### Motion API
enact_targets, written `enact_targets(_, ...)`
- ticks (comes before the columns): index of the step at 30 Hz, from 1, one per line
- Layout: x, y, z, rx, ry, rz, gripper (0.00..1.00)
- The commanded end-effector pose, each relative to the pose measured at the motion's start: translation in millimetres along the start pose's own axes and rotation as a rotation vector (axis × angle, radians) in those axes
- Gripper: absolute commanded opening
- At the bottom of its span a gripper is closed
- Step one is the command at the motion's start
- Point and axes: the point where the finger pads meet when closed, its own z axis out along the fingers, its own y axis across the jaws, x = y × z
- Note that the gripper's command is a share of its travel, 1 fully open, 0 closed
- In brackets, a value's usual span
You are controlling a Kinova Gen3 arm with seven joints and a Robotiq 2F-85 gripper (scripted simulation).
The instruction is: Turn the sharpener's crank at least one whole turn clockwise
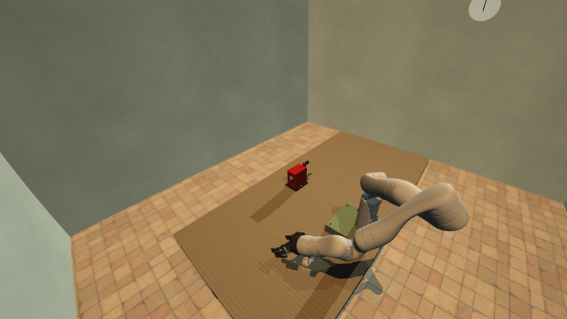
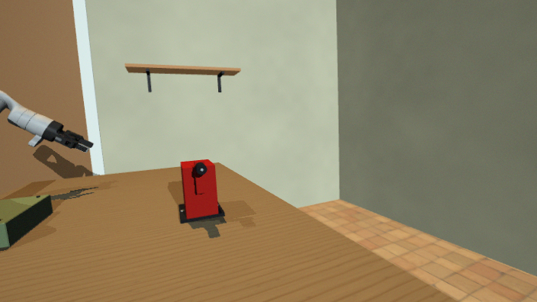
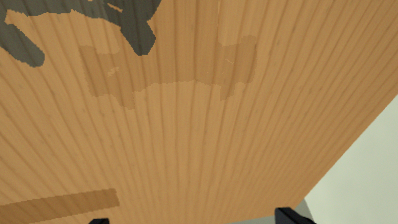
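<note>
The red pencil sharpener [image 1: 297, 176] stands upright on a dark base plate on the wooden table; it also shows in the exterior view [image 2: 199, 189]. Its black crank knob [image 2: 200, 169] is at the top of its circle, with the crank arm hanging down from it on the red face. In the top view the knob [image 1: 307, 163] sticks out at the far upper end. My gripper [image 1: 279, 250] is open and empty, far from the sharpener, low over the table's near part; it also shows at the left of the exterior view [image 2: 81, 144]. In the wrist view only the fingertips, bare table and a bit of wall show.
A green box [image 1: 343, 221] on the table is my arm's base; it also shows in the exterior view [image 2: 19, 217]. A wall shelf [image 2: 182, 70] hangs behind the table. The table's edge runs close to my gripper in the wrist view.
</note>
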Motion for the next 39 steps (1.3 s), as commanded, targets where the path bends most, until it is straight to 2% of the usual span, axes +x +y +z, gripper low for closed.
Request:
enact_targets(1, -8.9, 11.3, 12.0, -0.013, 0.009, -0.024, 1.0)
enact_targets(7, -27.0, 35.1, 43.5, -0.05, 0.034, -0.105, 1.0)
enact_targets(13, -56.3, 59.4, 89.1, -0.102, 0.062, -0.222, 1.0)
enact_targets(15, -56.3, 59.4, 89.1, -0.102, 0.062, -0.222, 1.0)
enact_targets(22, -109.0, 72.2, 157.7, -0.17, 0.091, -0.404, 1.0)
enact_targets(25, -135.0, 67.6, 189.0, -0.199, 0.104, -0.497, 1.0)
enact_targets(26, -135.9, 67.4, 190.1, -0.199, 0.104, -0.497, 1.0)
enact_targets(29, -163.2, 54.4, 221.8, -0.226, 0.119, -0.597, 1.0)
enact_targets(32, -164.1, 54.0, 222.8, -0.226, 0.119, -0.597, 1.0)
enact_targets(36, -201.3, 21.6, 263.9, -0.258, 0.146, -0.738, 1.0)
enact_targets(39, -219.5, -1.7, 283.3, -0.272, 0.164, -0.81, 1.0)
